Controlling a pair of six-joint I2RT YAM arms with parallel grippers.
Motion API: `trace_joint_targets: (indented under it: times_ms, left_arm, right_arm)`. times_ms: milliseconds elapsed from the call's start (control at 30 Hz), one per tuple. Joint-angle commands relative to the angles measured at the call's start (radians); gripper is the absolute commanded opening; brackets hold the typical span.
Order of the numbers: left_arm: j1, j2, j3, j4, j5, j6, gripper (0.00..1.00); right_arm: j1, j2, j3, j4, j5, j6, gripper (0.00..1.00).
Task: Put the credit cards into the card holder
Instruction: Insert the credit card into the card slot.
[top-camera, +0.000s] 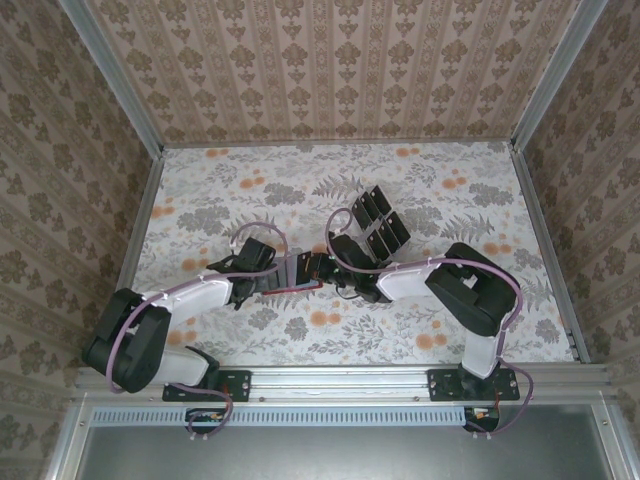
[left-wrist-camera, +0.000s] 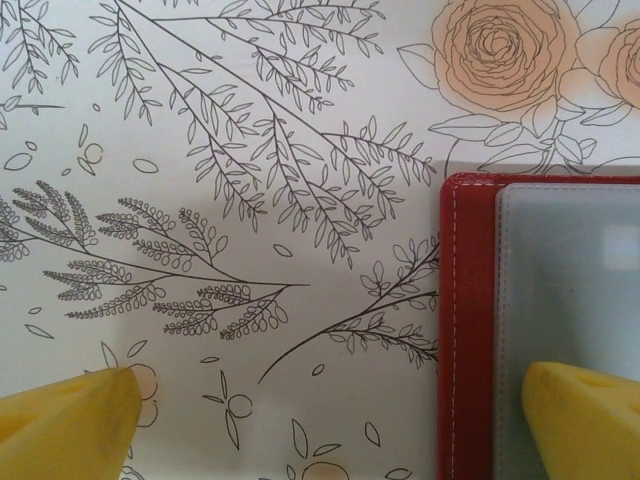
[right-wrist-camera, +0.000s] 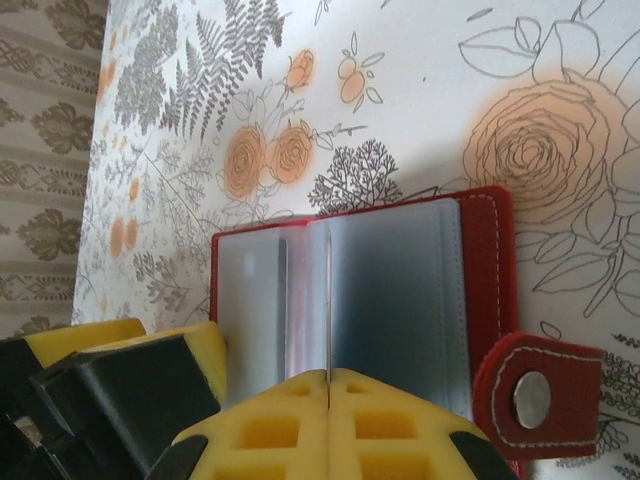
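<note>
Floral table (top-camera: 300, 345) bears one red card holder (right-wrist-camera: 400, 290), lying open

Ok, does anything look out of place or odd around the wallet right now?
Nothing spilled or damaged. The red wallet lies open on the table, its snap tab flopped out sideways. One oddity: a black card stands on edge instead of lying flat, seemingly pinched in the shut right pincer.
</note>
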Motion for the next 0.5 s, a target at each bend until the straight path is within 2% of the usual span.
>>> trace_joint_targets:
  times_ms: [0, 467]
  left_arm:
    - [-0.003, -0.013, -0.019, -0.044, -0.030, -0.024, 1.00]
    - [-0.005, -0.005, -0.026, -0.038, -0.023, -0.033, 1.00]
  right_arm:
    - [-0.007, 0.008, -0.010, 0.081, -0.022, 0.026, 0.00]
    - [-0.006, 0.080, 0.001, 0.222, -0.042, 0.043, 0.00]
